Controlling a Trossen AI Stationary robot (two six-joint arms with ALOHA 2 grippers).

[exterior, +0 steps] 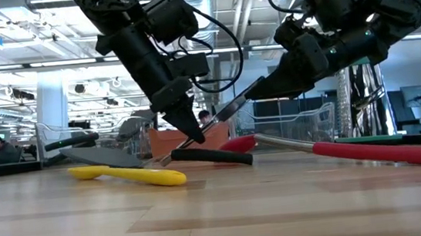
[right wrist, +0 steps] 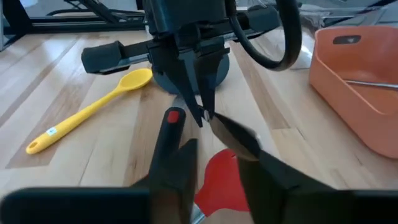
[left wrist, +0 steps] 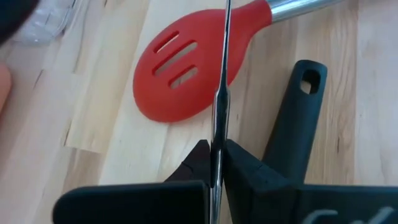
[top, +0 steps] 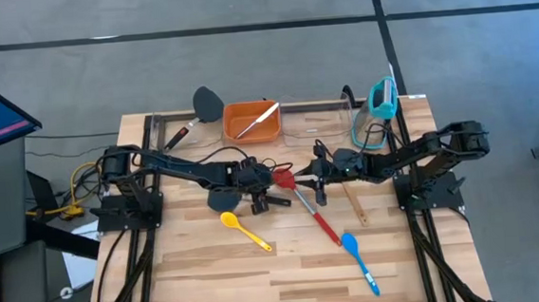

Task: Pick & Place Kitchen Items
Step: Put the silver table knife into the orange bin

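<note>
A thin metal utensil blade (exterior: 218, 116) slants up from the table between my two grippers at mid-table. My left gripper (top: 260, 182) is shut on it. My right gripper (right wrist: 227, 168) stands open at the blade's upper end (right wrist: 233, 134). A black handle (left wrist: 297, 118) with a hang hole lies flat on the wood beside my left fingers; whether it belongs to the blade does not show. The red slotted spoon (top: 302, 201) lies just beyond, its head (left wrist: 186, 68) under the blade. A yellow spoon (top: 244, 229) and a blue spoon (top: 358, 257) lie nearer the front. My left gripper pinches the blade's flat faces (left wrist: 218, 127) between its two fingers (left wrist: 199, 158), near the blade's lower end. The fingers slant down from the table's left. The blade stands on edge and rises toward the right gripper, its low end (exterior: 164, 161) at the tabletop. My right gripper has the blade's upper end between its spread fingers (right wrist: 180, 165); whether a finger touches it, I cannot tell.
An orange bin (top: 251, 121) holding one utensil stands at the far edge, with clear bins (top: 317, 119) to its right and a teal-rimmed clear container beyond. A black spatula (top: 205, 106) lies far left, a wooden utensil (top: 354, 202) under the right arm.
</note>
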